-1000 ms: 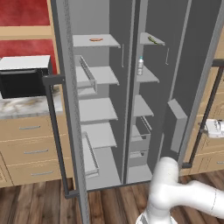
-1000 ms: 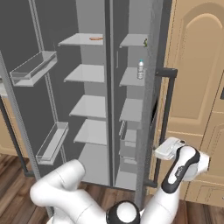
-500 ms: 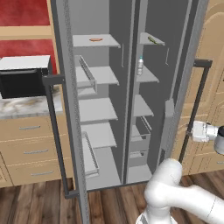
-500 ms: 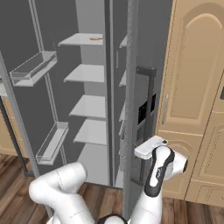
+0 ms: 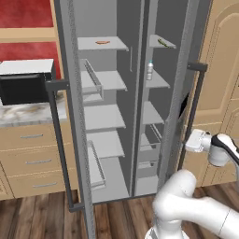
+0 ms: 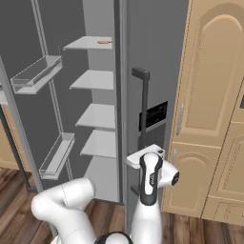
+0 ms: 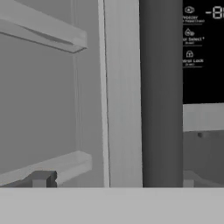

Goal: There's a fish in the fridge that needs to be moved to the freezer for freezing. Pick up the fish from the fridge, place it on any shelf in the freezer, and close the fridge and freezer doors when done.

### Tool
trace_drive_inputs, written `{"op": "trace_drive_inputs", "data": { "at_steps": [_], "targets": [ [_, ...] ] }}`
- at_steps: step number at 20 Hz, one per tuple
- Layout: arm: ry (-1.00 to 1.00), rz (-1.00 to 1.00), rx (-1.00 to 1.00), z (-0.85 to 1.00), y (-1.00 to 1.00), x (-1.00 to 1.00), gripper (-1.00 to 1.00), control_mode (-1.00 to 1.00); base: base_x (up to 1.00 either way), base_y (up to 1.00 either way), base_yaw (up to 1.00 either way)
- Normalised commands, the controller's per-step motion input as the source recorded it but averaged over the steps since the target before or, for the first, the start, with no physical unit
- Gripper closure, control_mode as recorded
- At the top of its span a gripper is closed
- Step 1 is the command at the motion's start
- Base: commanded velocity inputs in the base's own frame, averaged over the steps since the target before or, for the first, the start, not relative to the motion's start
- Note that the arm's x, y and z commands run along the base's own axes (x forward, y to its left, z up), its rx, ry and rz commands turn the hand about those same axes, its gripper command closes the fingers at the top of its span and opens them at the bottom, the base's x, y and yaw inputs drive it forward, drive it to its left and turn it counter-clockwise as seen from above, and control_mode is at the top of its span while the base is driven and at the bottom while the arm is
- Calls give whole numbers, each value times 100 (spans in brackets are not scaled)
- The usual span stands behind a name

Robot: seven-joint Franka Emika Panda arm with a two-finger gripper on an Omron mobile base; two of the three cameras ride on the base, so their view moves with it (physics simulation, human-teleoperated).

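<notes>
A: Fish (image 5: 102, 42) status?

B: Small, flat, orange. Lies flat on the top shelf of the left compartment (image 5: 103, 18), at 12 o'clock in that bay, near the shelf's middle.

A: Doors?

B: Left door (image 6: 28, 124) is swung wide open towards 9 o'clock, inner bins facing the room. Right door (image 6: 143, 52) is about half open. From the right base it covers the right compartment (image 5: 158, 21); from the left base there's a gap. Its dark handle (image 6: 143, 109) stands upright at 3 o'clock.

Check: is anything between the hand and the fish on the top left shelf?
Yes. The right door, about half open, stands between the hand, outside by the door's handle, and the fish.
</notes>
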Motion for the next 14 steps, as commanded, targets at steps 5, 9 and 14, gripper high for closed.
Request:
{"op": "trace_drive_inputs", "data": {
  "at_steps": [5, 9, 14],
  "targets": [
    [-2, -3, 0, 9, 84, 14, -100, -100, 0, 0, 0],
    [0, -1, -1, 1, 97, 23, -100, -100, 0, 0, 0],
    [0, -2, -2, 2, 96, 30, -100, -100, 0, 0, 0]
  ]
}}
